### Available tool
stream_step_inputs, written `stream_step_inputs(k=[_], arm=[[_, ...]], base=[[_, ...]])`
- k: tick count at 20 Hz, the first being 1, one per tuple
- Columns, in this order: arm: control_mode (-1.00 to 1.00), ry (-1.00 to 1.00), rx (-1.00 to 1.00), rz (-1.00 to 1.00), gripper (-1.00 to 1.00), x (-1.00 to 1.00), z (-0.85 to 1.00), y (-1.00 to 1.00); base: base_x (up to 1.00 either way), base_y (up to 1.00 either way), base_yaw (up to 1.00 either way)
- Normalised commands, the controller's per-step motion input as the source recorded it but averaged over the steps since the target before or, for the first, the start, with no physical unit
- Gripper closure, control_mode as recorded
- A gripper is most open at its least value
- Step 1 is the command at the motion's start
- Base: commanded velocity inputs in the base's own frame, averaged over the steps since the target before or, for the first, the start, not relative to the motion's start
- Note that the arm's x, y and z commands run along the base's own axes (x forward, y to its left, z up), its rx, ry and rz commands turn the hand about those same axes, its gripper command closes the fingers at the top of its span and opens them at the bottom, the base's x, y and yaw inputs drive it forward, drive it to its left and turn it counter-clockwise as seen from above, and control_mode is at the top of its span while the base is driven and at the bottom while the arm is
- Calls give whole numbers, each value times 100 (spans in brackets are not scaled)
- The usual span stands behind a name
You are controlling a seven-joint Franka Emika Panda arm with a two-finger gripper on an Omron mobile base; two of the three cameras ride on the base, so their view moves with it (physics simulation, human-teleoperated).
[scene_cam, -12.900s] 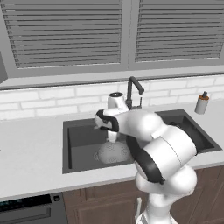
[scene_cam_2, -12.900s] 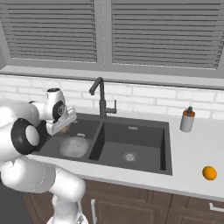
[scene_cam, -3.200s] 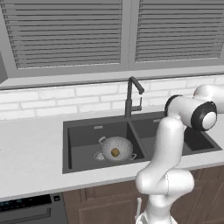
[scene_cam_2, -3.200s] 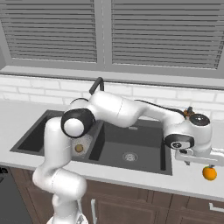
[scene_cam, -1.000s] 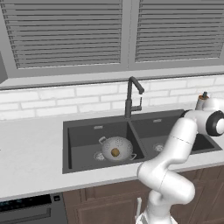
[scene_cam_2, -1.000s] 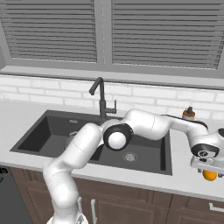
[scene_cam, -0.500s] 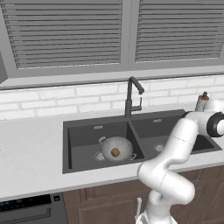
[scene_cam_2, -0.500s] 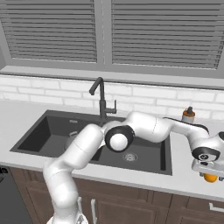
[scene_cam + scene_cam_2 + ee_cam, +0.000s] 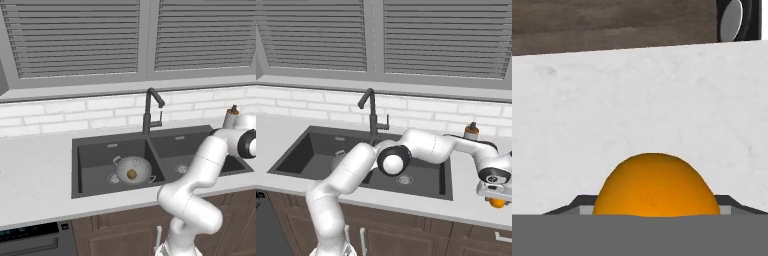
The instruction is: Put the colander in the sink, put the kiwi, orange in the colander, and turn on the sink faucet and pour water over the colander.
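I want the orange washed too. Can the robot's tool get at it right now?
Probably yes. The tool is right over the orange on the counter, with nothing in between.

1. The colander point(image 9: 133, 169) is silvery perforated metal with a dull sheen.
2. The sink point(image 9: 95, 156) is dark grey and matt; its drains look like bright metal.
3. The sink faucet point(image 9: 148, 111) is dark, smooth, satin-finished.
4. The orange point(image 9: 656, 186) has a smooth, faintly dimpled skin.
5. The countertop point(image 9: 637, 105) is pale, mottled, stone-like, matt.
6. The cabinet fronts point(image 9: 406, 235) are brown wood grain.
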Motion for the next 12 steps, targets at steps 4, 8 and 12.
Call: stream_step_inputs(k=[4,8,12], arm=[[-100,-28,-2,48,100,-38,24,68],[-100,-26,-13,51,100,-5,51,99],[-100,-19,-25,48,100,-20,53,100]], base=[[0,0,0],[0,0,0],[0,0,0]])
